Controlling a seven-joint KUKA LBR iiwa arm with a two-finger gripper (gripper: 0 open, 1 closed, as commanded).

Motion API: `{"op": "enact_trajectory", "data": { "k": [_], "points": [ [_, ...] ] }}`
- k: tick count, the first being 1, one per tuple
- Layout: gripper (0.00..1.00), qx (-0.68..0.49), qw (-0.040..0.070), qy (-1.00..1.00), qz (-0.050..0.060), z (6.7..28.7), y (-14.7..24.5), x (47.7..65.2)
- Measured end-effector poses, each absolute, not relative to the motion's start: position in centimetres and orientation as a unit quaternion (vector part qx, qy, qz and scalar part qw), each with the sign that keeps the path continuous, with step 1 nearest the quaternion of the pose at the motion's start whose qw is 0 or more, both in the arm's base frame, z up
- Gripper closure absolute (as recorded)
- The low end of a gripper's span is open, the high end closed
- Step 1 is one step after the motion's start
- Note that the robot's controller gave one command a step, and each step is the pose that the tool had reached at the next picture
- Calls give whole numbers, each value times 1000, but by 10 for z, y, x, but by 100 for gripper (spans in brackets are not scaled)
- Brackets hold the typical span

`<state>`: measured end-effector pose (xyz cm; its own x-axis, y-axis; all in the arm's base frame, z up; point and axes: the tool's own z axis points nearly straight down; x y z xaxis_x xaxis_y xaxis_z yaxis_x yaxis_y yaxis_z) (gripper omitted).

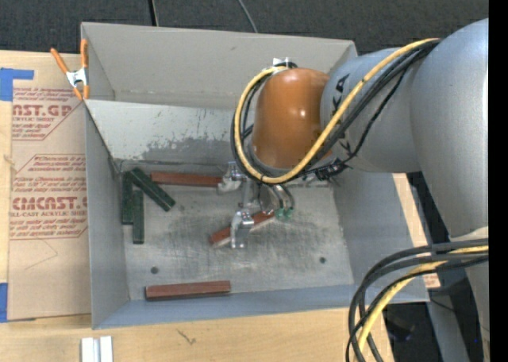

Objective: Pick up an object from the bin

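Note:
My gripper (236, 205) hangs low over the middle of the bin floor, under the arm's orange cover. It is open: one metal fingertip (230, 182) is toward the back and the other (240, 229) toward the front. A short reddish-brown stick (221, 236) lies slanted on the floor, touching or just under the front fingertip. Nothing sits between the fingers. A longer brown stick (184, 180) lies along the back wall, its right end next to the back fingertip.
Three dark green sticks (132, 208) (152, 190) lie at the left wall, two side by side and one slanted. Another brown stick (188, 290) lies flat along the front wall. The arm and its cables cover the bin's right side.

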<state>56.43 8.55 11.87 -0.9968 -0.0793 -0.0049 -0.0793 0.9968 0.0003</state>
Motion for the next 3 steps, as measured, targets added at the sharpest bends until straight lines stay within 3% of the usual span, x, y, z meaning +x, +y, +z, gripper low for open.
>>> {"op": "enact_trajectory", "data": {
  "k": [1, 2, 3],
  "points": [
    [0, -40, -3, 999, 0, 109, 70, 554],
    [0, 21, 1, 1000, 1, 123, 59, 565],
    [0, -2, 9, 1000, 1, 73, 62, 547]
  ]
}}
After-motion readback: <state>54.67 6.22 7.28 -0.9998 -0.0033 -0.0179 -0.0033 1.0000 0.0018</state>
